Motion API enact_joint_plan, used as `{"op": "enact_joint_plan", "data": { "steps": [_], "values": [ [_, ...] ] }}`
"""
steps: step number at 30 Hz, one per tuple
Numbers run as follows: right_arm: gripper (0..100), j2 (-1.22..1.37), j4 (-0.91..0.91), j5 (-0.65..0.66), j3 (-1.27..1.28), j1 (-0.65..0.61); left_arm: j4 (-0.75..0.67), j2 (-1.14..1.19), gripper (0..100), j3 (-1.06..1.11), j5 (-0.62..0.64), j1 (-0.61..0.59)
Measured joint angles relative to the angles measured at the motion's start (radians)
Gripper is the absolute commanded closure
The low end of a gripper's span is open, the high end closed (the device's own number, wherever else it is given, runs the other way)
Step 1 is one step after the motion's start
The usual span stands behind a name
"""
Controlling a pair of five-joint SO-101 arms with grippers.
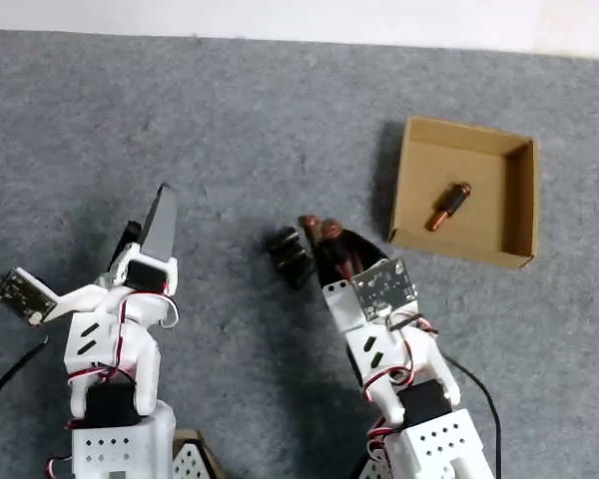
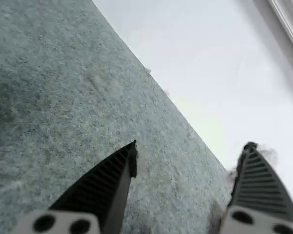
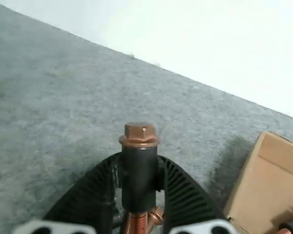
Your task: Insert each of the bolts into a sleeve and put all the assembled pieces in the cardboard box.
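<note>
Right tool [image 3: 139, 168] clamps sleeve [image 3: 138, 178], bolt [image 3: 139, 132] seated, near cardboard box [image 1: 459, 165]; tilting may shed bolt. Left tool [image 2: 191, 146] spread, empty.

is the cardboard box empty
No, one assembled piece, a copper bolt in a dark sleeve, lies on the floor of the cardboard box.

Grey felt mat [image 1: 230, 130] covers the table, its fibre surface slightly mottled. The mat's far edge runs straight; beyond it is a plain white surface [image 1: 280, 15]. Small lint tufts [image 2: 148, 71] sit along that edge. White moulding [image 2: 288, 19] lies past the white surface, seen in the left wrist view. Light even, shadows soft.
</note>
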Motion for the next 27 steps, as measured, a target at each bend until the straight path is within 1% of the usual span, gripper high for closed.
{"op": "enact_joint_plan", "data": {
  "steps": [4, 9, 15, 19, 23, 27],
  "values": [
    [99.4, 0.0, 0.0, 0.0, 0.0, 0.002, 0.0, 0.0, 69, 0.002, 0.0, -0.006],
    [99.4, 0.0, 0.0, 0.0, 0.0, 0.015, -0.035, 0.0, 69, 0.005, 0.0, -0.006],
    [99.4, 0.0, 0.0, 0.0, 0.0, 0.146, -0.044, 0.0, 69, 0.006, 0.0, -0.006],
    [99.4, 0.0, 0.0, 0.0, 0.0, 0.161, -0.044, 0.0, 69, 0.006, 0.0, -0.006],
    [99.4, 0.0, 0.005, -0.002, 0.0, 0.209, -0.044, 0.0, 69, 0.006, 0.0, -0.006],
    [99.4, 0.052, 0.106, -0.068, -0.103, 0.267, -0.044, 0.0, 69, 0.006, 0.0, -0.006]
  ]
}}
